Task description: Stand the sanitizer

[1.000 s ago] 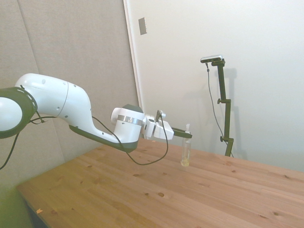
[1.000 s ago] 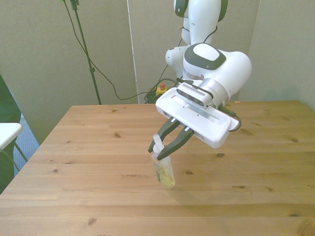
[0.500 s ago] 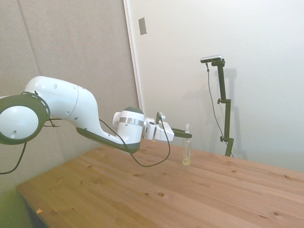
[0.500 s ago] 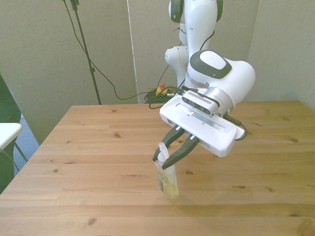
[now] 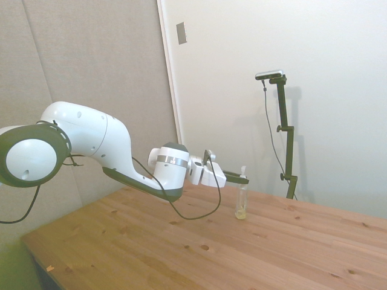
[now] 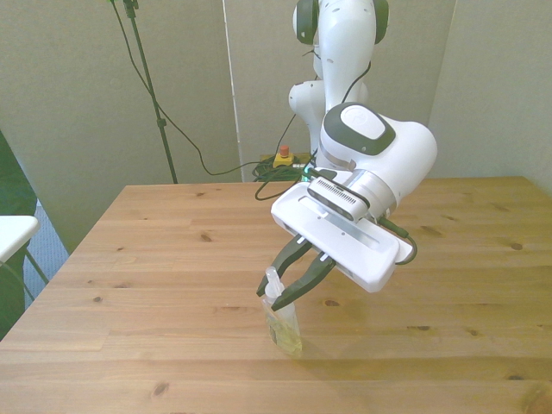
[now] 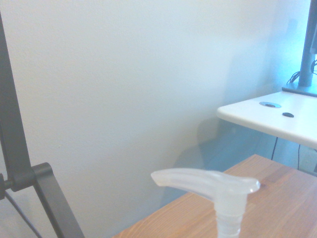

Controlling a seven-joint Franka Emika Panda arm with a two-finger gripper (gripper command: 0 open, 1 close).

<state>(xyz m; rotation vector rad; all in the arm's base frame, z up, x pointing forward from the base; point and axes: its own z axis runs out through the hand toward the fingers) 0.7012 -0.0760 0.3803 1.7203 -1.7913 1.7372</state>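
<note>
Side view shows the sanitizer (image 5: 241, 204) upright on the table (image 5: 181, 254), its base down on the wood or very nearly so; I cannot tell for certain whether it has full contact. My gripper (image 5: 240, 179) reaches in level and my fingers are clamped on the bottle's neck, just under the white pump nozzle. In the front view the bottle (image 6: 283, 321) leans a little, its base toward the front view's right of its top, with my dark fingers (image 6: 302, 280) closed around the neck from above and behind.

I judge it light and top-heavy: only a little yellowish liquid sits at the bottom, so the weight there is small and the base is narrow because the bottle is flat. The clear plastic looks smooth and likely slippery, and the thin walls would probably give if squeezed on the body. The neck is the stiffer place to hold, and that is where I have it. The wrist view shows the nozzle (image 7: 213, 186) close up, with the table, a dark stand, a white desk and wall beyond.

Room is generous. The bottle stands well in from every table edge, with bare wood all round it and nothing near to knock. Backing straight out along my own line looks open.
</note>
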